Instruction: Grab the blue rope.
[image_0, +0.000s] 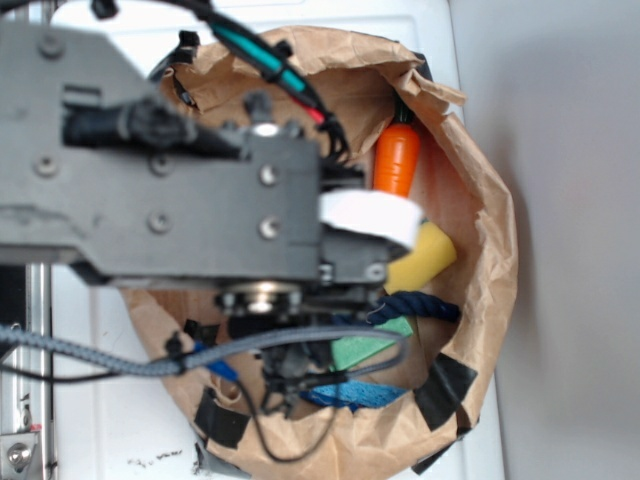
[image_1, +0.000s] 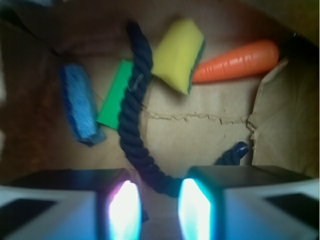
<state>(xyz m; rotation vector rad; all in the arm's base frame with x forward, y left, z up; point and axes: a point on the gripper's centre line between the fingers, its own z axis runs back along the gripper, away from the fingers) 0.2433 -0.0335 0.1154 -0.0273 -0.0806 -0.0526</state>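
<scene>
Two glowing fingers (image_1: 125, 207) of the gripper (image_1: 159, 207) stand parted, empty, at six o'clock in the wrist view. Between them curves the blue rope (image_1: 136, 115), running up toward twelve o'clock past the yellow sponge (image_1: 177, 55), green sponge (image_1: 116, 97) and carrot (image_1: 237, 61).

Both views soft – arm blurred, fingers (image_1: 125, 205) glaring bright.
</scene>
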